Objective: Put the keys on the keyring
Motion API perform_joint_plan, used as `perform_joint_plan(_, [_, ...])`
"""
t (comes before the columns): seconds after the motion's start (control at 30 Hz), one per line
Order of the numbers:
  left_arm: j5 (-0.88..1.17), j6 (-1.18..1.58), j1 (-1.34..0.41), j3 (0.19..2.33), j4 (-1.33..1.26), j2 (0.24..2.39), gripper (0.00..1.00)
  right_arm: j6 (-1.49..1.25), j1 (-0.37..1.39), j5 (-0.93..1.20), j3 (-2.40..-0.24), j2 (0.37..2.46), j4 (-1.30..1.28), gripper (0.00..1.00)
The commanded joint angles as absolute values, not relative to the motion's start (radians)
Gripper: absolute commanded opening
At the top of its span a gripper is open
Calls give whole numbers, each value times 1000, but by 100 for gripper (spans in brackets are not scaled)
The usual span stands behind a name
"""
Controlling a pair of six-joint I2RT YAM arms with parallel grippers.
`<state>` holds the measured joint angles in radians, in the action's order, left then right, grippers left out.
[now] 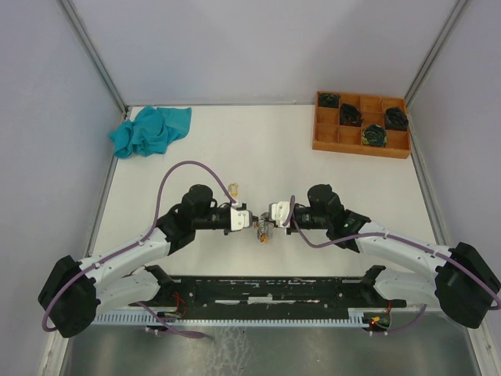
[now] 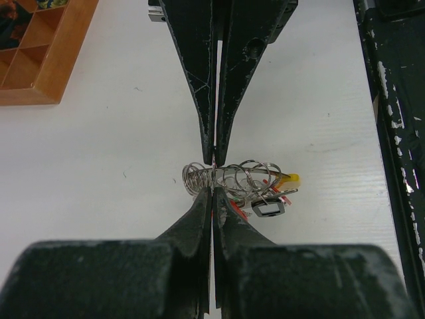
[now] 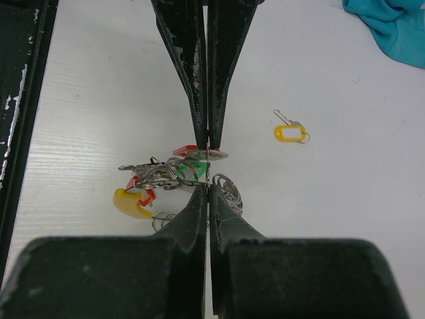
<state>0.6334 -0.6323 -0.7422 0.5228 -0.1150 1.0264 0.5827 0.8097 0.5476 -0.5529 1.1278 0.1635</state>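
Observation:
The keyring (image 2: 229, 178) is a bunch of silvery wire loops held just above the table's middle, between both grippers. A long yellow tag (image 2: 289, 178) and a small dark tag (image 2: 269, 209) hang from it. Keys with a red tag (image 3: 182, 149) and a green tag (image 3: 194, 174) sit in the same bunch (image 1: 264, 231). My left gripper (image 2: 212, 191) is shut on the loops from one side. My right gripper (image 3: 209, 187) is shut on a thin wire of the ring from the other side, tip to tip with the left. A key with a pale yellow tag (image 3: 290, 133) lies loose on the table (image 1: 235, 188).
A wooden compartment tray (image 1: 360, 149) holding black coils stands at the back right. A teal cloth (image 1: 150, 131) lies bunched at the back left. A black rail (image 1: 266, 290) runs along the near edge between the arm bases.

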Motion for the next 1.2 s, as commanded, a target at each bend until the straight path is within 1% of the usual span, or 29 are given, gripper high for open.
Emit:
perform_joint_plan(0.0, [625, -611, -742, 553, -160, 1006, 3, 594, 816, 542, -556, 1112, 207, 1])
perform_joint_plan(1.17, [672, -598, -742, 566, -160, 1037, 3, 586, 818, 548, -557, 1120, 226, 1])
